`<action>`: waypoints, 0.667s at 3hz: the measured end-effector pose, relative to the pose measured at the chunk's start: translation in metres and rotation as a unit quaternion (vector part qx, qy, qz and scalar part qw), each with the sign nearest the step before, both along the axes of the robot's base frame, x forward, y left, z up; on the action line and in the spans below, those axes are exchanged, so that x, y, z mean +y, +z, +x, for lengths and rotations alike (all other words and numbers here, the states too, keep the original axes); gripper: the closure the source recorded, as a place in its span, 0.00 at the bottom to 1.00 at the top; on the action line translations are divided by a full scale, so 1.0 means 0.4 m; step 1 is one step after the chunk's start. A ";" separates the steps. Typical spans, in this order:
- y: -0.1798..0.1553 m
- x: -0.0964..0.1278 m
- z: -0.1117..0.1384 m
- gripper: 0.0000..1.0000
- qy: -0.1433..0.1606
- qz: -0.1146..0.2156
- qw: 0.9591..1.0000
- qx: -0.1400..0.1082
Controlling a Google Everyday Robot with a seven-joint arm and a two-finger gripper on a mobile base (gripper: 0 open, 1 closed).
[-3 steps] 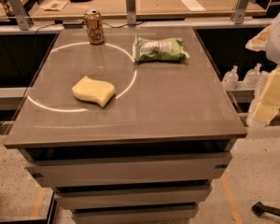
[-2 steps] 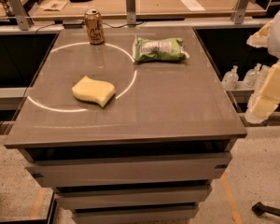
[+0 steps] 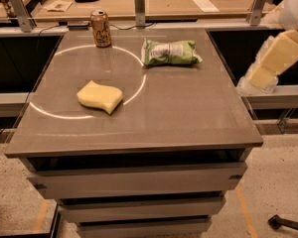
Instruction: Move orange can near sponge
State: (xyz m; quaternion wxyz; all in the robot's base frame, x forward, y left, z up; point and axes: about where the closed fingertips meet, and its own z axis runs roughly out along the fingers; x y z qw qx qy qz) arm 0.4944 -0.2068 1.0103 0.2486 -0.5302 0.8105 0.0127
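Table (image 3: 188, 118) grey, white ring marked on top. Gripper (image 3: 262, 76) off right edge, well apart from everything; released or clenched, cannot tell. Green snack bag (image 3: 170, 52) back centre. Sponge (image 3: 100, 96) front left, soft. Orange can (image 3: 101, 29) upright at back-left edge — probably light, stiff, slick; grip mid-body from side.

Claw (image 3: 259, 78) at right edge, indistinct

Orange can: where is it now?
Camera view: the orange can stands upright at the table's far-left edge, left of the snack bag, beyond the sponge. The hand is off the table's right side.
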 end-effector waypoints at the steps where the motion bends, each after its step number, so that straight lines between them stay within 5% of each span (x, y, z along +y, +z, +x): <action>1: 0.037 0.030 0.078 0.00 -0.026 0.075 0.996 -0.030; 2: 0.106 0.066 0.145 0.00 -0.044 0.129 0.987 -0.082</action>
